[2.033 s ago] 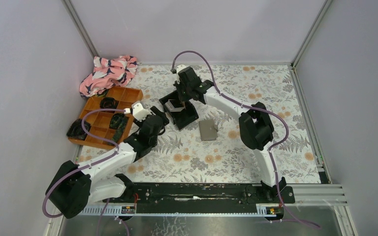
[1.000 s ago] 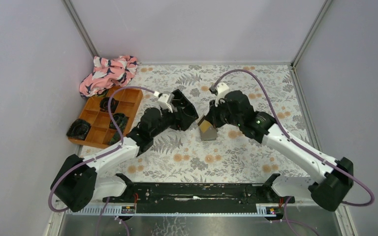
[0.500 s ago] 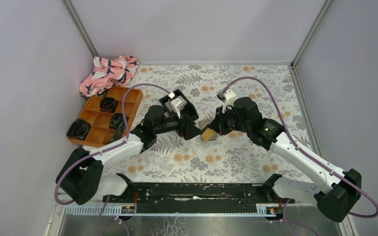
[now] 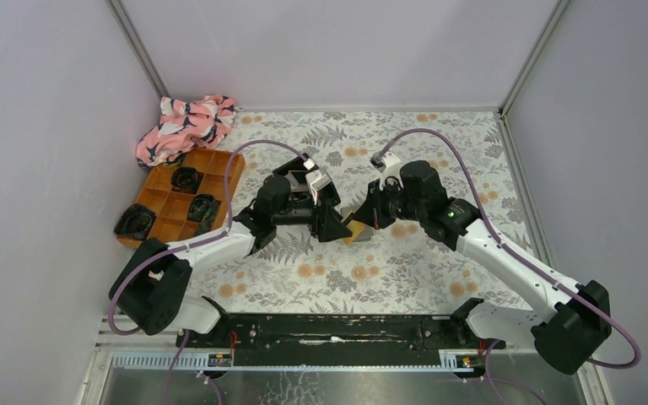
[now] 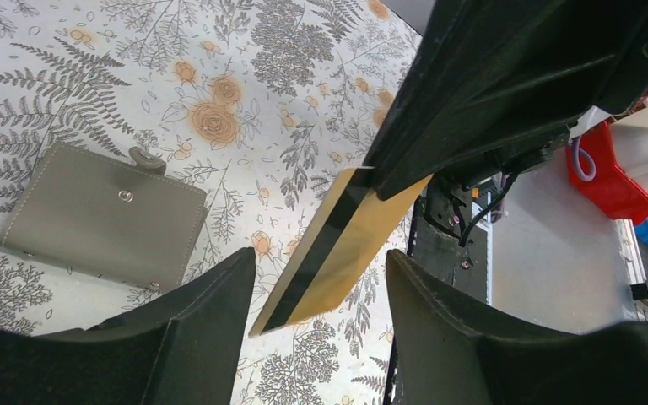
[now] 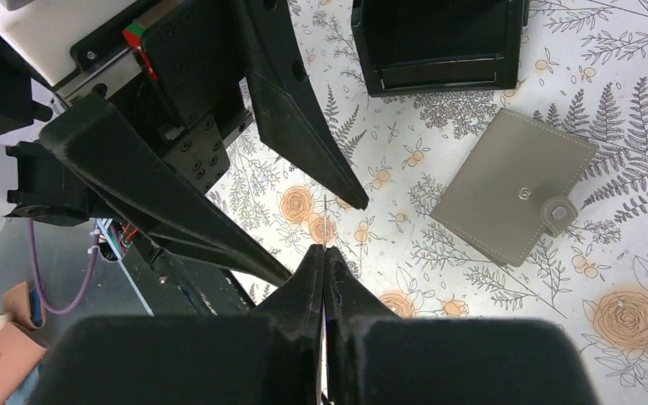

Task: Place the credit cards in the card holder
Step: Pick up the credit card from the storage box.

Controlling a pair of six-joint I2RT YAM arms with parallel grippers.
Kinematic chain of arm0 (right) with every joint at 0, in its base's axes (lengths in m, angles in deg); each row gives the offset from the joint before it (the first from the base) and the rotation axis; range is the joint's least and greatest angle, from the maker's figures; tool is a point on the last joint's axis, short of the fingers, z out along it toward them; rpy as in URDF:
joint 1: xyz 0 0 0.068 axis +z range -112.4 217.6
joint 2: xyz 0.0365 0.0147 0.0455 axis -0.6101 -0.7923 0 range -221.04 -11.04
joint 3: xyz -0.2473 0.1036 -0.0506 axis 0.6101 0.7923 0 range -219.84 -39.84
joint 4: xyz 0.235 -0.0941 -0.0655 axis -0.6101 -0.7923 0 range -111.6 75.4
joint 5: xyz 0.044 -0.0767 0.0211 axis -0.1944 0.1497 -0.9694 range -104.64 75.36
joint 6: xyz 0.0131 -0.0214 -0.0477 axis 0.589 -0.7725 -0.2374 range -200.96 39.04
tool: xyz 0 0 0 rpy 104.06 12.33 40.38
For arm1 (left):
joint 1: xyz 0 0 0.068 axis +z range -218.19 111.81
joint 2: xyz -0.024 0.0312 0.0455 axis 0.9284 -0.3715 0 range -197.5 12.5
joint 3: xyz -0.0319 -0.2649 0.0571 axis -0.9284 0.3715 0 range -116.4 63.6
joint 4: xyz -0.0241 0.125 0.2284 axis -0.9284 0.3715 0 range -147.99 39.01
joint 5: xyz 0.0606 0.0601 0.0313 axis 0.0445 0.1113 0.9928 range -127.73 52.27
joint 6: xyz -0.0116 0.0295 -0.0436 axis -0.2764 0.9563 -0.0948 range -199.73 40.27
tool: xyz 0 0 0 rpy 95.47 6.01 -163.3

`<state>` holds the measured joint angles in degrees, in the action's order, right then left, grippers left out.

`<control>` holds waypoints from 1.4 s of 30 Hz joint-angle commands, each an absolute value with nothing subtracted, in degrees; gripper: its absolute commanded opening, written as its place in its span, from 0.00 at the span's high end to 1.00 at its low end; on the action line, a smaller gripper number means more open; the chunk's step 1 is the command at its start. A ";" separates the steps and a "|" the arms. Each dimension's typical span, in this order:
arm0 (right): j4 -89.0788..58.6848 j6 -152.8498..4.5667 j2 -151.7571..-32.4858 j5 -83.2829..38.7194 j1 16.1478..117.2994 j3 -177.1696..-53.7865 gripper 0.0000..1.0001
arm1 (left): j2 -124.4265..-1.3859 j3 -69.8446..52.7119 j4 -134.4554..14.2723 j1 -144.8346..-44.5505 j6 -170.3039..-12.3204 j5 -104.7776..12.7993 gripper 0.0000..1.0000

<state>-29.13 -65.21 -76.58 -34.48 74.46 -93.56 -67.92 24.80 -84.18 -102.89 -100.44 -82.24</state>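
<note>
A gold credit card (image 5: 350,240) with a black stripe hangs tilted above the table, and my right gripper (image 6: 324,253) is shut on its upper end. Seen from the right wrist, the card shows only as a thin edge (image 6: 325,221). My left gripper (image 5: 321,257) is open, one finger on each side of the card's lower end with gaps on both sides. The card holder (image 5: 101,215) lies closed but unsnapped on the floral cloth, just beside and below the card (image 4: 355,230). It also shows in the right wrist view as the grey card holder (image 6: 510,186). From above, both grippers meet over it and mostly hide it.
A black square tray (image 6: 439,42) sits just behind the grippers, partly covered by the left arm (image 4: 278,202). An orange compartment tray (image 4: 162,229) with dark items stands at the left. A pink patterned cloth (image 4: 187,122) is bunched in the back left corner.
The left gripper has swung right from the black tray to straddle the card's lower end, its jaws narrowing a little. The right gripper has brought the card from the black tray to above the card holder.
</note>
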 commanded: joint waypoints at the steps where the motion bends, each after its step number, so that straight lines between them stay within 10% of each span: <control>1: -24.67 -63.99 -77.82 -39.35 73.15 -93.30 1.00 | -69.17 21.82 -86.99 -102.56 -99.23 -86.39 0.38; 19: -20.11 -61.95 -81.06 -46.27 65.89 -92.89 1.00 | -74.73 18.51 -85.94 -101.65 -101.59 -91.28 0.89; 22: -20.67 -63.00 -81.37 -44.16 65.38 -93.27 0.76 | -75.69 18.38 -86.55 -101.21 -102.61 -90.99 1.00; 27: -17.52 -62.78 -77.47 -34.63 65.38 -90.19 0.45 | -77.03 19.89 -91.23 -101.00 -107.27 -87.78 1.00; 42: 2.59 -51.87 -71.44 -30.45 65.38 -72.05 0.44 | -83.55 37.04 -133.20 -101.37 -139.16 -61.81 1.00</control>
